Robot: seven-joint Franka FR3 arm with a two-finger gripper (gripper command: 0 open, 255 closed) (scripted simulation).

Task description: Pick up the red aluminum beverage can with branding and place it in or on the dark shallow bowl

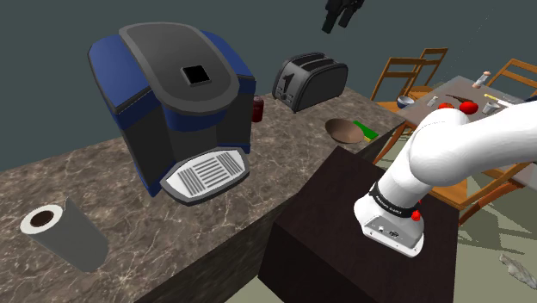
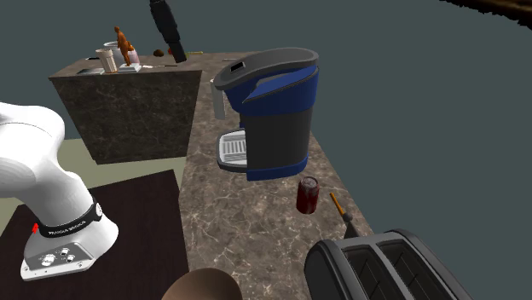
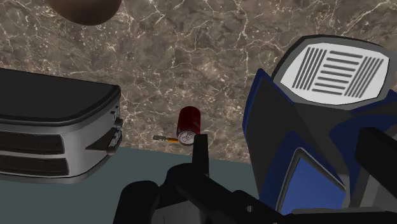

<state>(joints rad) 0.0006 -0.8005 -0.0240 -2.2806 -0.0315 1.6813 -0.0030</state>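
The red can stands upright on the marble counter, at the back between the blue coffee machine and the toaster. The second exterior view shows the can in front of the machine. A brown shallow bowl lies on the counter's corner near the stand, also seen as the bowl and the bowl. My gripper hangs high above the counter, open and holding nothing. In the wrist view the gripper looks down, with the can far below beside one finger.
A small orange-handled tool lies beside the can. A green item sits next to the bowl. A paper towel roll stands at the counter's near end. The dark stand adjoins the counter. A dining table with chairs stands beyond.
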